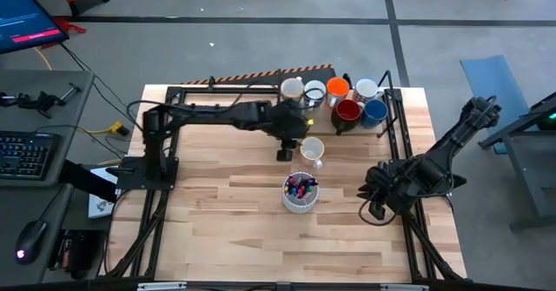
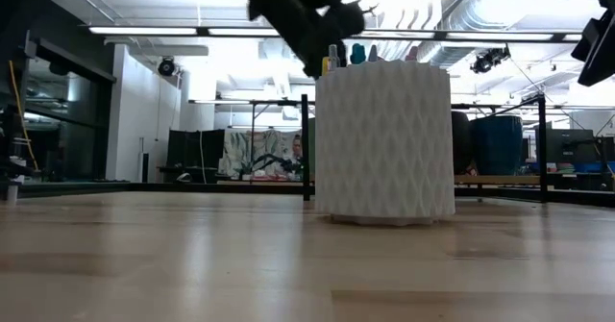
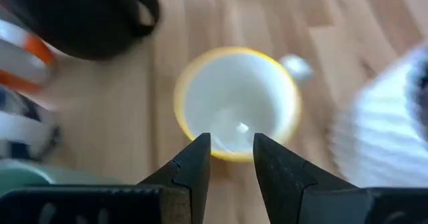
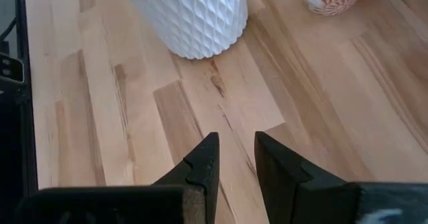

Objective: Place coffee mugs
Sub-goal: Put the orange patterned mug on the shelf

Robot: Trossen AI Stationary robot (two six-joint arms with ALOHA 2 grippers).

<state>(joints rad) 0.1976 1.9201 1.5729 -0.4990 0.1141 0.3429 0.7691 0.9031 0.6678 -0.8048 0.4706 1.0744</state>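
Wood table: my left gripper (image 3: pixel 231 158) hovers part-open and empty over the yellow mug (image 1: pixel 312 148), which sits at 6 o'clock of the mug cluster (image 1: pixel 347 100) for clear access; right gripper (image 4: pixel 234 158) parked, empty.

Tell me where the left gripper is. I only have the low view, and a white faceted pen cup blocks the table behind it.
Observer: The left gripper hangs open right by a pale yellow-rimmed ceramic mug, which stands alone beyond the white faceted pen cup.
Operator: Is it holding anything?
Observer: No, the left wrist view shows nothing between its fingers.
Operator: And the right gripper?
Observer: The right gripper waits open over the bare wooden table, on the right side.
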